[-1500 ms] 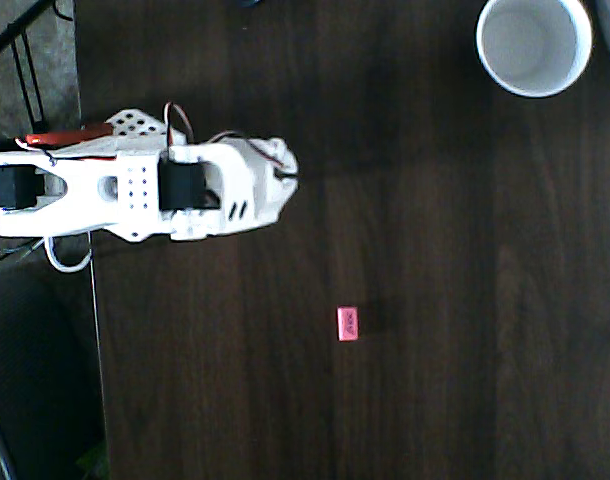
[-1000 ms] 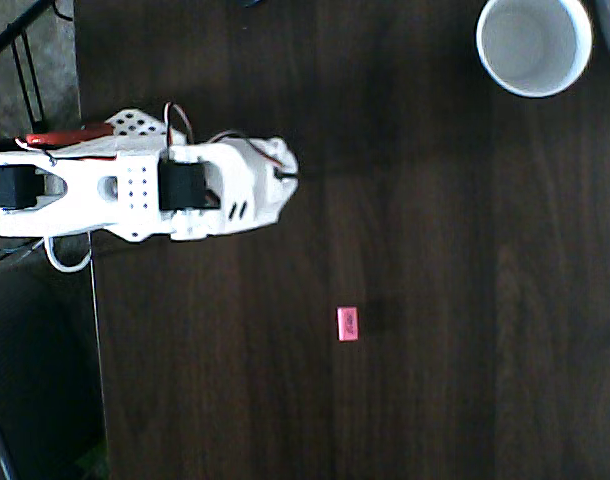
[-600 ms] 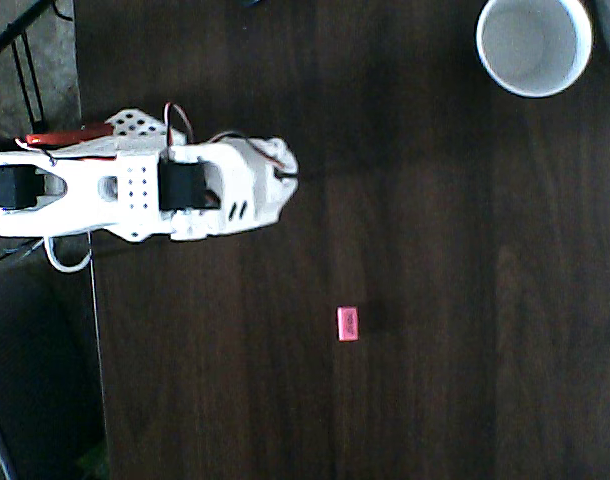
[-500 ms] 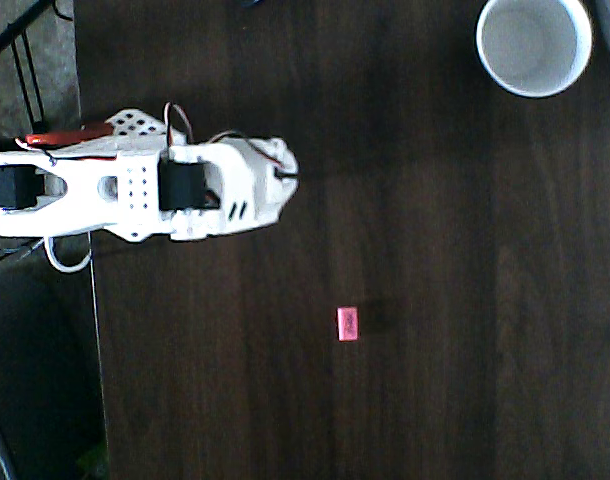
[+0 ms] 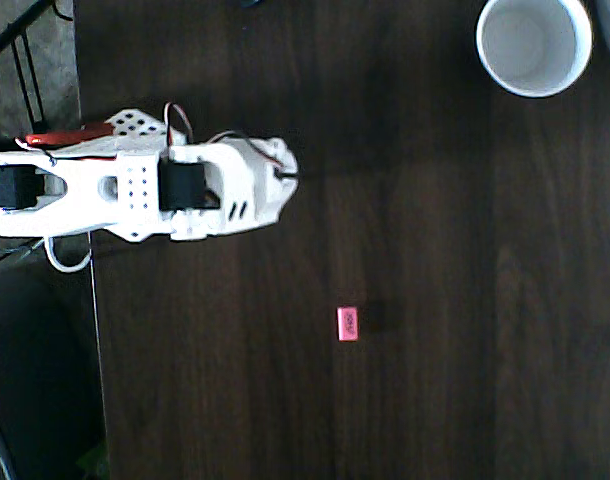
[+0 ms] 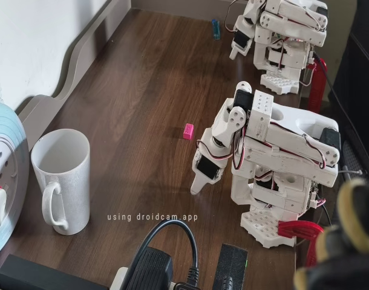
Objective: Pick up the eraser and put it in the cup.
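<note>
The eraser (image 5: 348, 324) is a tiny pink block with dark print, lying flat on the dark wooden table; in the fixed view the eraser (image 6: 188, 131) sits beyond the arm. The cup (image 5: 534, 44) is a white mug standing upright at the top right of the overhead view, and the cup (image 6: 60, 179) shows its handle and pale inside at the left of the fixed view. My white arm is folded over its base. My gripper (image 6: 198, 183) points down at the table, shut with nothing in it, well short of the eraser. From overhead the gripper (image 5: 282, 160) is up and left of the eraser.
A round white and blue object (image 6: 3, 175) stands left of the cup. A black plug and cable (image 6: 157, 263) lie at the near edge. A red clamp (image 6: 300, 229) holds the arm's base. The table edge (image 5: 90, 330) runs down the left.
</note>
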Available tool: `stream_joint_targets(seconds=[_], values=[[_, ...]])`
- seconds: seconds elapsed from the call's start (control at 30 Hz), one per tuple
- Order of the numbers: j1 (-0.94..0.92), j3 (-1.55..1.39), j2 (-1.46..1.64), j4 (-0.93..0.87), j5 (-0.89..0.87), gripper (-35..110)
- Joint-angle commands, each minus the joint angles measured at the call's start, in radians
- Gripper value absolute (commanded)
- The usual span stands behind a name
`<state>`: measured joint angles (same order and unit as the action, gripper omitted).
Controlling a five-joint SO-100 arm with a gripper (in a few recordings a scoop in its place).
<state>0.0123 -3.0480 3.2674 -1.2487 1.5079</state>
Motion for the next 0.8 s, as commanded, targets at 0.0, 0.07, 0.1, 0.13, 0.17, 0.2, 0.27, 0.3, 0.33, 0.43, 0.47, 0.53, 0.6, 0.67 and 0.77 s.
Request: stream_joint_targets(seconds=[0.0,0.07,0.1,0.13,0.17,0.2,0.27,0.3,0.33,0.43,0.47,0.53,0.6,0.67,0.77], values=[[0.02,-0.009,0.023,-0.043,0.084,4],[0.02,-0.009,0.023,-0.043,0.084,4],[0.02,-0.009,0.023,-0.043,0.084,4],[0.02,-0.009,0.023,-0.043,0.084,4],[0.02,-0.009,0.023,-0.043,0.084,4],[0.02,-0.009,0.023,-0.043,0.084,4],[0.02,-0.009,0.023,-0.043,0.084,4],[0.02,-0.009,0.023,-0.043,0.084,4],[0.02,-0.009,0.023,-0.043,0.074,4],[0.021,-0.009,0.023,-0.044,0.114,14],[0.023,-0.009,0.023,-0.046,0.121,17],[0.037,-0.009,0.023,-0.046,0.12,23],[0.043,-0.009,0.023,-0.046,0.112,13],[0.075,-0.009,0.023,-0.041,0.078,0],[0.032,-0.006,0.023,-0.04,0.095,0]])
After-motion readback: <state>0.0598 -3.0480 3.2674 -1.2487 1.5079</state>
